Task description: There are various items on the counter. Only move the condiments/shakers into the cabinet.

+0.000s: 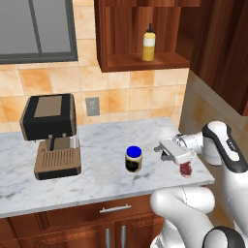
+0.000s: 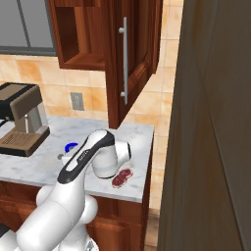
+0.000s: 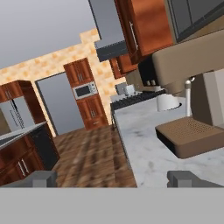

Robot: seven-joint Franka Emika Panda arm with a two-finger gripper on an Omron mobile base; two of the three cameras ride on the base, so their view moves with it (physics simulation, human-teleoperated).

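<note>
The yellow squeeze bottle stands upright on the shelf of the open wall cabinet. On the marbled surface the blue-lidded jar stands upright, near the front edge, to the right of the coffee machine. The end effector hangs just right of the jar, turned sideways, its fingertips well apart and holding nothing. The dark-red lumpy object lies on the surface under the wrist, near the right corner.
</note>
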